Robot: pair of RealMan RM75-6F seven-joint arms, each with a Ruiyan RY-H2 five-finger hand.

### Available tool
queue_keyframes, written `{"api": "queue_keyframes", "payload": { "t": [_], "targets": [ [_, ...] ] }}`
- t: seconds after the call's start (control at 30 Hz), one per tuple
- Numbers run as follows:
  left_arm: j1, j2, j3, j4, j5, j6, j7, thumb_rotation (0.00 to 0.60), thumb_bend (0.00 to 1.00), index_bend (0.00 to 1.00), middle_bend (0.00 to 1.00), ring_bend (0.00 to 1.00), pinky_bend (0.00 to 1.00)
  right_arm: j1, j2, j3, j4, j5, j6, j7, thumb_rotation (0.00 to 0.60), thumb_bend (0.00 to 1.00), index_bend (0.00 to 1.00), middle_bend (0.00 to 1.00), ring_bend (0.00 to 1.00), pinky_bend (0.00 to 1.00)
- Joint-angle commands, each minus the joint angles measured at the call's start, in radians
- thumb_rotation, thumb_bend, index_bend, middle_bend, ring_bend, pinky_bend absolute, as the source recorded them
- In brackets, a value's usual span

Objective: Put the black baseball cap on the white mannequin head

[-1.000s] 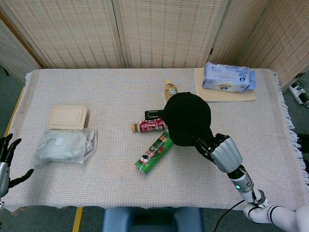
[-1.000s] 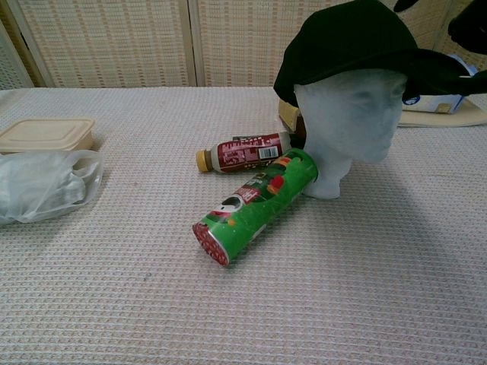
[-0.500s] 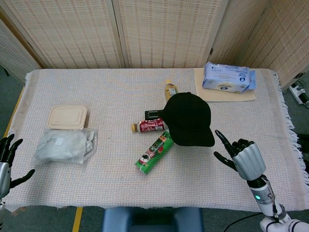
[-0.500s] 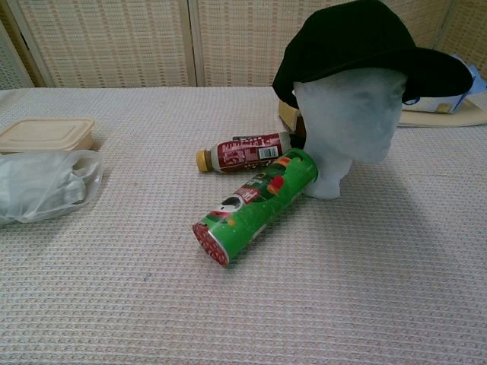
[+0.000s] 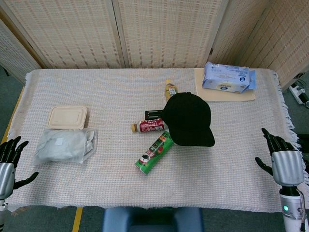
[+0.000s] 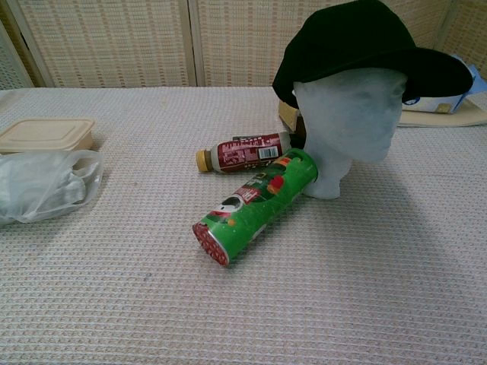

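Observation:
The black baseball cap (image 5: 188,118) (image 6: 364,42) sits on the white mannequin head (image 6: 348,122), brim pointing toward the table's front right. In the head view the cap hides the mannequin completely. My right hand (image 5: 284,162) hovers at the table's right front edge, fingers spread and empty, well away from the cap. My left hand (image 5: 8,162) is at the left front corner, fingers apart, holding nothing. Neither hand shows in the chest view.
A green snack tube (image 5: 154,152) lies against the mannequin's base, a red-labelled bottle (image 5: 148,126) behind it. A yellow bottle (image 5: 170,89) stands farther back. A beige lidded box (image 5: 67,117) and a plastic bag (image 5: 65,145) lie left; a blue wipes pack (image 5: 227,77) rests on a board back right.
My right hand let go of the cap's brim and drew back to the right front edge of the table. The cap stays on the mannequin head. The left hand barely moved.

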Motion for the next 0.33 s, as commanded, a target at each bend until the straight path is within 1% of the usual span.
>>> {"api": "queue_keyframes", "payload": {
  "t": [0.03, 0.17, 0.33],
  "targets": [
    [-0.002, 0.003, 0.001, 0.000, 0.000, -0.005, -0.007, 0.600, 0.15, 0.16, 0.09, 0.01, 0.11, -0.038, 0.043, -0.003, 0.003, 0.014, -0.029, 0.041, 0.600, 0.02, 0.06, 0.19, 0.15, 0.33],
    [-0.002, 0.010, 0.002, -0.011, -0.011, -0.016, -0.007, 0.600, 0.15, 0.15, 0.09, 0.01, 0.11, -0.053, 0.057, 0.002, -0.026, 0.000, -0.024, 0.059, 0.600, 0.02, 0.05, 0.18, 0.13, 0.29],
    [-0.001, 0.008, 0.011, -0.011, 0.007, -0.012, 0.004, 0.600, 0.15, 0.16, 0.09, 0.01, 0.11, -0.055, 0.068, -0.004, -0.040, -0.013, -0.064, 0.046, 0.600, 0.02, 0.05, 0.17, 0.12, 0.29]
  ]
}}
